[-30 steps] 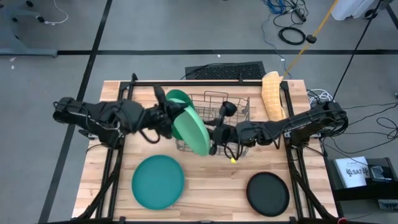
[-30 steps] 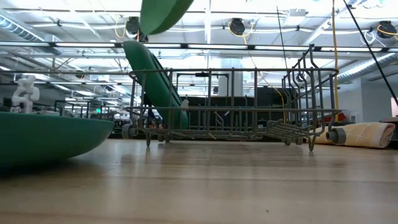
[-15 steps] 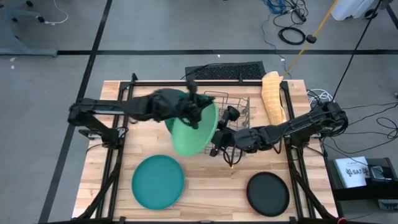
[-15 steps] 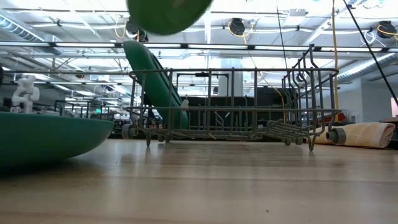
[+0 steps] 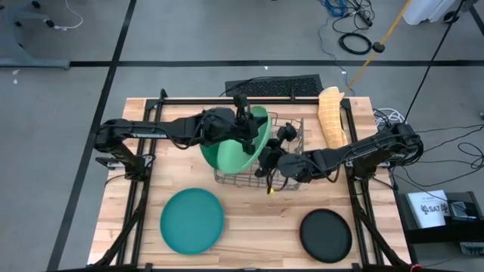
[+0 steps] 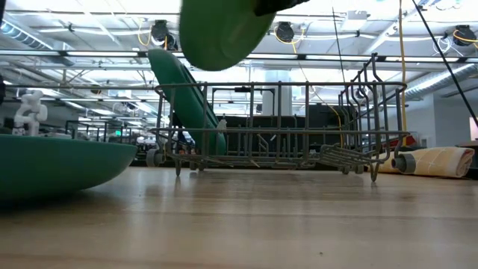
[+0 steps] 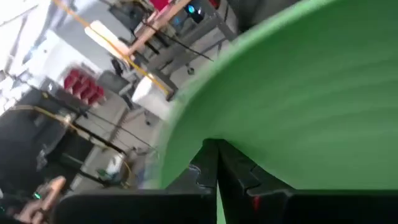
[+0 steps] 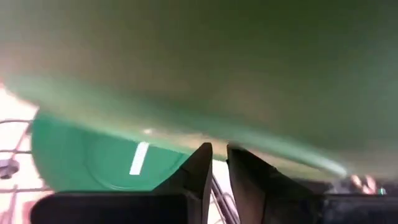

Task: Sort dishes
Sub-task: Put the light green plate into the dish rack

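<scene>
My left gripper (image 5: 246, 125) is shut on nothing, in front of the large light-green plate (image 5: 234, 151), which hangs over the left part of the grey wire rack (image 5: 291, 128). The low view shows the plate (image 6: 224, 33) above the rack's top (image 6: 299, 86). My right gripper (image 5: 266, 162) is at the plate's near-right rim with its fingers (image 8: 202, 165) almost together and the rim between them. Another green plate (image 6: 183, 97) leans on edge in the rack's left end. The teal-green plate (image 5: 192, 219) lies flat at the near left. The black-faced plate (image 5: 326, 234) lies flat at the near right. My left gripper's two closed fingers are over the light-green plate's inner face. The fingers come from the table's left, slanting down. The plate is lifted clear of the rack and tilted, its near edge lower.
A rolled pale-yellow cloth (image 5: 330, 117) lies to the right of the rack. A black mat (image 5: 274, 85) lies at the far edge behind the rack. Bare wood shows between the two flat plates on the near side.
My left gripper has swung toward the table's right and far edge. The light-green plate has turned from a steep, nearly edge-on tilt to a broader face and now hangs over the rack. My right gripper has moved a little toward the far edge with the plate.
</scene>
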Action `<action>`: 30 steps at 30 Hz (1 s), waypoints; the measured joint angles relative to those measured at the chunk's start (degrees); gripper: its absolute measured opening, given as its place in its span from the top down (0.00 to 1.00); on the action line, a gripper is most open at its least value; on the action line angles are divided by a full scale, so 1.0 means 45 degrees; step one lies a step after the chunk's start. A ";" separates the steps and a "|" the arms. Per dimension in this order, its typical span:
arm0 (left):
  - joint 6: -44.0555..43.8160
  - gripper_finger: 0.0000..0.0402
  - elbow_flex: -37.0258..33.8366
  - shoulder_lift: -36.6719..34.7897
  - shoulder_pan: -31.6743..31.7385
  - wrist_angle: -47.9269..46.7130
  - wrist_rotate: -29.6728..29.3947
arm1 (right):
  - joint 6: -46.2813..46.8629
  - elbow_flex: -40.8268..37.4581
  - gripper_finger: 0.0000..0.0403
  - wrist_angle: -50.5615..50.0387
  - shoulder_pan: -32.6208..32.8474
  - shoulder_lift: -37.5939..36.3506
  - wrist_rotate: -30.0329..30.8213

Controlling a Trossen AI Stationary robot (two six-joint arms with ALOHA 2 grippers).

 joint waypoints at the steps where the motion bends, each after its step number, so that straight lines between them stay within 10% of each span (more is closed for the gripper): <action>1: -0.0165 0.99 -0.0001 0.0012 -0.0006 -0.0075 -0.0043 | 0.0171 0.0000 0.88 -0.0061 -0.0070 -0.0012 0.0044; 30: -0.6777 0.77 0.0004 -0.0056 -0.0014 -0.2410 -0.0037 | 0.1732 0.0015 0.88 -0.0156 -0.0645 0.0047 -0.1388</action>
